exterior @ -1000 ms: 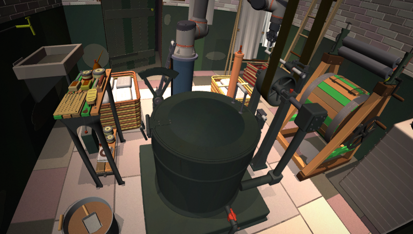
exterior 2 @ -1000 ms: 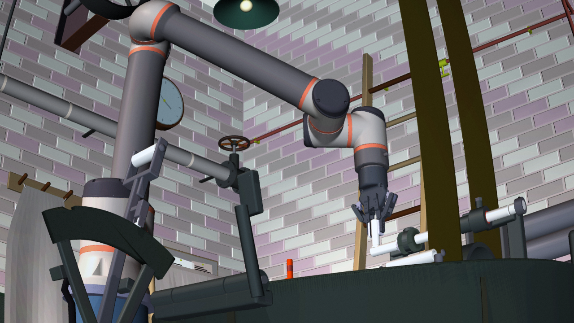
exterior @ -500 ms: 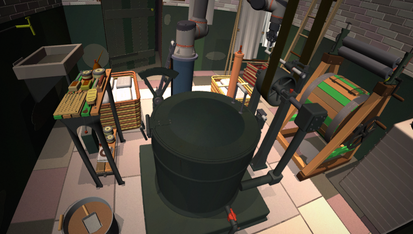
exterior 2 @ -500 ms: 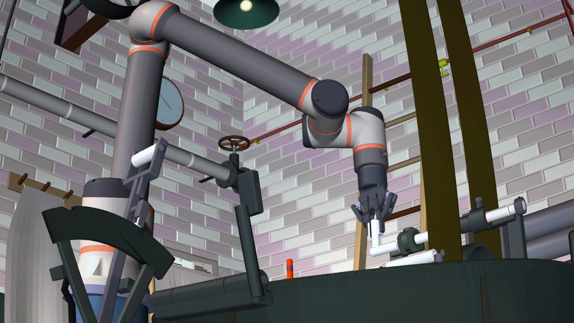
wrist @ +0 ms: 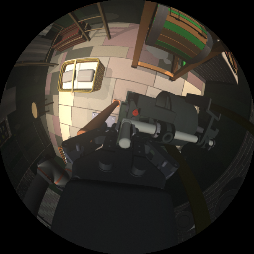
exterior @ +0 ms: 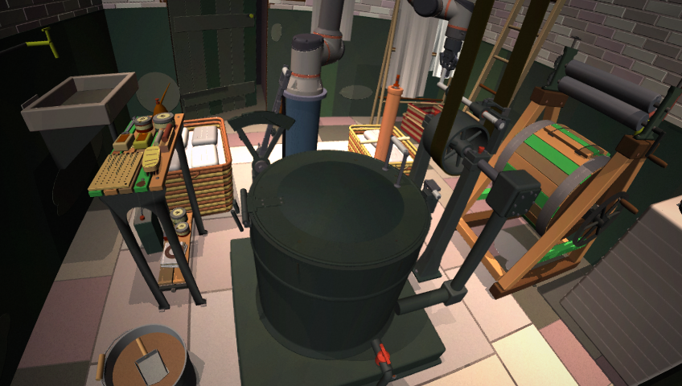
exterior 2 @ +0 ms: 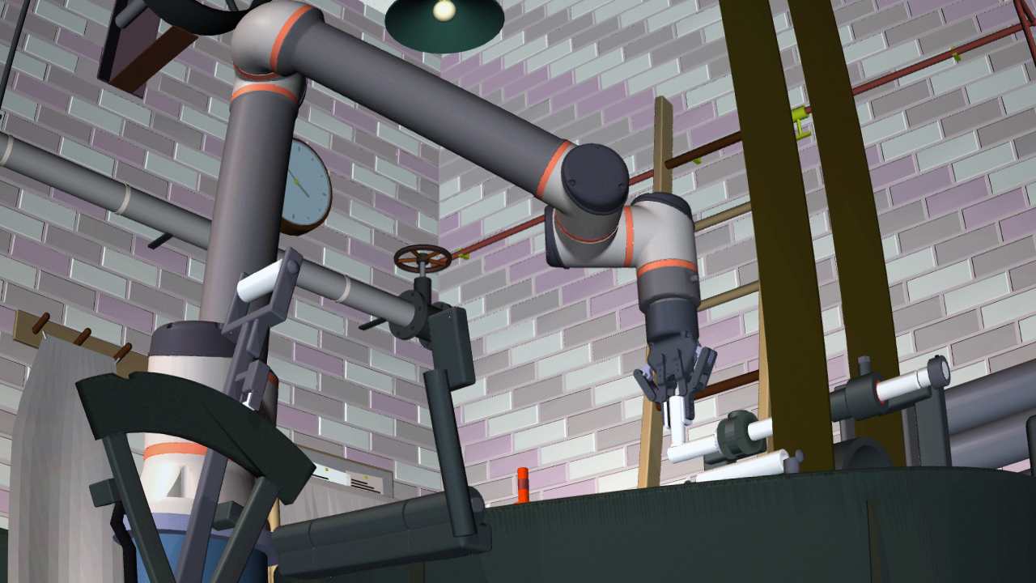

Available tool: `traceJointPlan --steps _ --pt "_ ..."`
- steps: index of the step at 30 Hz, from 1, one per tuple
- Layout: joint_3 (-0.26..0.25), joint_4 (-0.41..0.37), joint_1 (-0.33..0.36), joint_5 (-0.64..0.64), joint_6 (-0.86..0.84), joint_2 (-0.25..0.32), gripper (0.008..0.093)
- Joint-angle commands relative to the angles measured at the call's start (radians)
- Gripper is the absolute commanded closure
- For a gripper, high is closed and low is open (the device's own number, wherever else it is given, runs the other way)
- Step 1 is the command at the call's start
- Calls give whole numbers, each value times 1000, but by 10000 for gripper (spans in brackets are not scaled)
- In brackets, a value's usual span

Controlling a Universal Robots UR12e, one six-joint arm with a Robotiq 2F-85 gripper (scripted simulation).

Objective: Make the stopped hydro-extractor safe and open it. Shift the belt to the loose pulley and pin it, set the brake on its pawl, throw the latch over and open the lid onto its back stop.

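Note:
The olive drive belt point(exterior: 459, 81) runs down onto the pulleys point(exterior: 452, 143) beside the dark hydro-extractor tub point(exterior: 335, 248), whose lid point(exterior: 342, 198) lies closed. At the far end of the white belt-shifter rod point(exterior 2: 732, 435), its upright white handle point(exterior 2: 677, 417) is gripped from above by my closed gripper point(exterior 2: 675, 395) point(wrist: 125, 132). The rod passes through a dark collar point(wrist: 165, 132) toward the belt fork. The brake lever with its white grip point(exterior 2: 261, 283) stands over the toothed quadrant point(exterior: 261, 122) left of the tub.
A wooden washing drum in its frame point(exterior: 550, 162) stands right of the pulleys, under a mangle point(exterior: 608, 95). Wicker baskets of linen point(exterior: 203, 158) point(wrist: 80, 75) sit behind the tub. An orange post point(exterior: 390, 119) rises close beside my gripper, and a cluttered stand point(exterior: 139, 153) stands left.

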Motion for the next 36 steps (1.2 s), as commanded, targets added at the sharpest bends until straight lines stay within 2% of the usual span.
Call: traceJointPlan --steps 1,6,25,36 --pt "-1 -1 0 -1 0 0 934" --pt "-1 -1 0 -1 0 0 919" --pt "-1 -1 0 -1 0 0 539" --pt "-1 0 0 -1 0 -1 534"
